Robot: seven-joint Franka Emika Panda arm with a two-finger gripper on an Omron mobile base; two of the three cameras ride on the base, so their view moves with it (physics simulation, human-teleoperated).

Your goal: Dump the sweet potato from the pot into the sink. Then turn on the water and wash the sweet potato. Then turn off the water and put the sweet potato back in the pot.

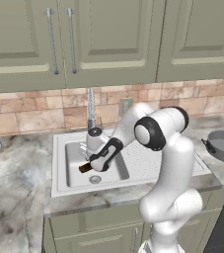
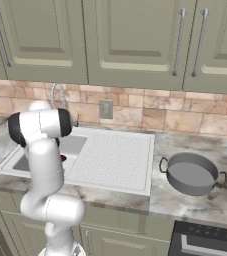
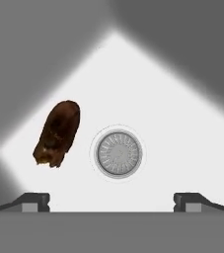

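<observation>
desk (image 2: 195, 205): marbled grey stone
wall (image 2: 150, 112): brick tiles, cabinets (image 2: 135, 40) above
sink (image 1: 59, 163): holds sweet potato (image 3: 57, 133) beside drain (image 3: 118, 152)
tool (image 3: 111, 201): wide open, empty

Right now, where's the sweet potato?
The sweet potato lies on the floor of the sink, just beside the round drain in the hand view. In the left base view it peeks out under the gripper.
</observation>
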